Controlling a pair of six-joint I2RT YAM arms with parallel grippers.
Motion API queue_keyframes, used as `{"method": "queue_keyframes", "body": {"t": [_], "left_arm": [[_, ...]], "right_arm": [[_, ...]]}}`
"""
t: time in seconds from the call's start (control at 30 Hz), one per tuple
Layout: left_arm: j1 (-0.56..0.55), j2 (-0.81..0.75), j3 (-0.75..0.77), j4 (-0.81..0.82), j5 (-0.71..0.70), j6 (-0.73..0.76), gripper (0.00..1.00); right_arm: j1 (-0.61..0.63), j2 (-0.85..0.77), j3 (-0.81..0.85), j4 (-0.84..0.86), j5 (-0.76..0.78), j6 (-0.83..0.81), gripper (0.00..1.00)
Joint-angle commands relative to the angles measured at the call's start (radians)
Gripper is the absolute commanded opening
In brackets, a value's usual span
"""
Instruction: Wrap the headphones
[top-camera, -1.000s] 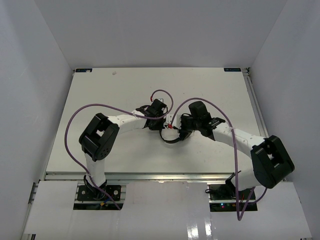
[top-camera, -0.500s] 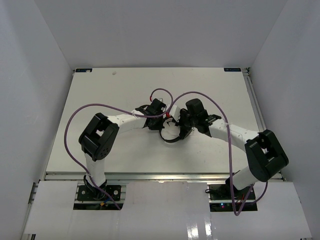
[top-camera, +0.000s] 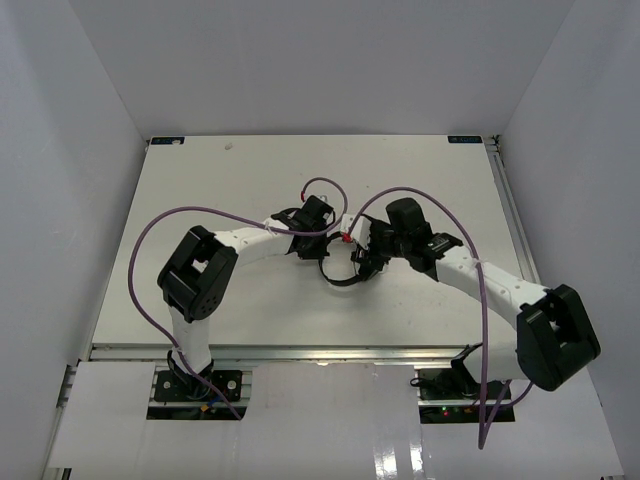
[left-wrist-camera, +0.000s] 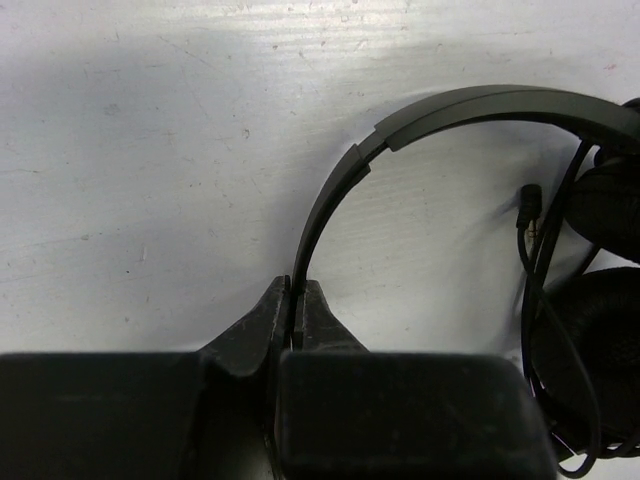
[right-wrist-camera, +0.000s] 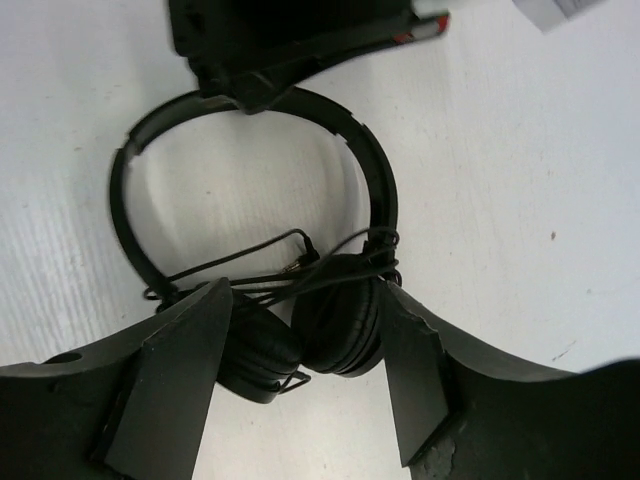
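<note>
Right gripper (right-wrist-camera: 305, 300) has spread wide, straddling the padded round earcups (right-wrist-camera: 335, 310); I see left gripper (left-wrist-camera: 297, 292) pinching the headphones' (left-wrist-camera: 440, 108) thin curved matte band.

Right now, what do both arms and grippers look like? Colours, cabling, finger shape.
The left arm and the right arm both have white links with bulky black joint housings. A thin purple cable loops loosely along each arm. The left gripper and the right gripper are matte black, each with two wedge-shaped fingers.
</note>
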Motion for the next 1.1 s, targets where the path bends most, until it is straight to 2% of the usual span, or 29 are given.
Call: {"method": "queue_keyframes", "body": {"t": [0.0, 0.13, 0.23, 0.3, 0.4, 0.5, 0.57, 0.6, 0.67, 0.73, 0.8, 0.83, 0.97, 1.07], "left_arm": [[-0.002, -0.076, 0.063, -0.014, 0.009, 0.001, 0.15], [-0.004, -0.111, 0.087, -0.029, 0.019, 0.018, 0.41], [-0.002, -0.147, 0.101, -0.038, 0.018, 0.044, 0.66], [-0.002, -0.173, 0.113, -0.051, 0.014, 0.066, 0.75], [-0.001, -0.224, 0.114, -0.070, 0.012, 0.091, 0.79], [0.002, -0.296, 0.085, -0.071, 0.026, 0.127, 0.82], [0.001, -0.428, -0.005, -0.024, 0.082, 0.177, 0.83], [0.002, -0.472, -0.037, 0.028, 0.162, 0.224, 0.83], [0.004, -0.642, -0.176, 0.103, 0.263, 0.273, 0.87], [0.004, -0.786, -0.282, 0.201, 0.348, 0.295, 0.92], [0.005, -0.925, -0.378, 0.244, 0.375, 0.298, 0.95], [0.005, -0.928, -0.380, 0.245, 0.375, 0.295, 0.96], [0.008, -1.134, -0.535, 0.241, 0.382, 0.292, 0.98], [0.007, -1.203, -0.590, 0.218, 0.367, 0.292, 0.98]], "right_arm": [[0.000, -0.105, -0.027, -0.126, -0.158, -0.185, 0.68], [0.000, -0.177, -0.061, -0.205, -0.206, -0.268, 0.69], [0.000, -0.249, -0.097, -0.227, -0.205, -0.278, 0.70], [-0.006, -0.299, -0.119, -0.221, -0.179, -0.244, 0.71], [-0.055, -0.336, -0.109, -0.216, -0.136, -0.122, 0.76], [-0.140, -0.373, -0.071, -0.205, -0.127, 0.019, 0.94], [-0.250, -0.391, -0.048, -0.193, -0.119, 0.190, 0.92], [-0.293, -0.405, -0.042, -0.189, -0.127, 0.224, 0.90], [-0.336, -0.432, -0.043, -0.178, -0.126, 0.353, 0.90], [-0.356, -0.460, -0.074, -0.132, -0.042, 0.470, 0.90], [-0.360, -0.496, -0.100, -0.076, 0.053, 0.592, 0.90], [-0.360, -0.507, -0.117, -0.074, 0.056, 0.595, 0.90], [-0.363, -0.534, -0.135, -0.068, 0.179, 0.660, 0.90], [-0.365, -0.568, -0.149, -0.055, 0.237, 0.676, 0.90]]}}
